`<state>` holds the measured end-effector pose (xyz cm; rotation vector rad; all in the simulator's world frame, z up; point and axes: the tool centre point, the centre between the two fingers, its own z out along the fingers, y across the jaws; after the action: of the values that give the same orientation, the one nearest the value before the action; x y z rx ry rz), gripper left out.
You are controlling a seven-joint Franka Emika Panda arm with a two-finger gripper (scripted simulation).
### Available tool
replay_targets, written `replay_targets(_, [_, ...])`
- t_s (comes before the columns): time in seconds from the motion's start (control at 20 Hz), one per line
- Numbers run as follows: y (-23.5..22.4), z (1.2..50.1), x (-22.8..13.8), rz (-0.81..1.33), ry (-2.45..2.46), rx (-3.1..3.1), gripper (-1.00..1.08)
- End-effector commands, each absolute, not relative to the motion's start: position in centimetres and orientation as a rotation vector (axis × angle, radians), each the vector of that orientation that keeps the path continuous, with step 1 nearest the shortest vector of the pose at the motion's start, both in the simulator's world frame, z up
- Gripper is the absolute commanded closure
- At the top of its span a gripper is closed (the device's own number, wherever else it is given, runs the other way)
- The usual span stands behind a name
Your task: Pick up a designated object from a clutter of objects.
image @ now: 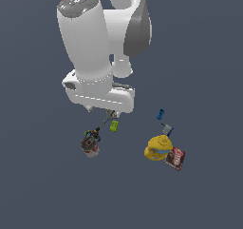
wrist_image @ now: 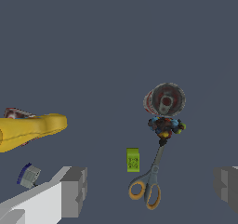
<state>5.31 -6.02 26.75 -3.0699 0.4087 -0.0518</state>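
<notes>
The designated object, a small squat can with reddish-brown and white sides, lies with a dark multicoloured speckled patch at its edge. In the exterior view the can sits at the left of the clutter. Orange-handled scissors point their blades at it, and a green block lies beside them. My gripper is open, hovering high over the scissors' handles, short of the can, with nothing between its fingers. The arm's white hand hides all but the tips of the fingers in the exterior view.
On the exterior view's right are a yellow rounded object with a blue band, a flat red box touching it, a grey-purple piece and a blue cylinder. All rest on a flat dark grey floor.
</notes>
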Motion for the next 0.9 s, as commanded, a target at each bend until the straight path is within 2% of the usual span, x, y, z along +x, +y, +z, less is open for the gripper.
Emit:
replay_targets(0.0, [-7.3, 24.6, 6.3, -0.041, 0.508, -3.059, -0.92])
replay_targets(0.45, [-11.7, 17.1, 8.8, -0.013, 0.826, -3.012, -0.92])
replay_targets(0.85, [-13.8, 13.4, 9.4, -0.002, 0.97, -2.985, -0.92])
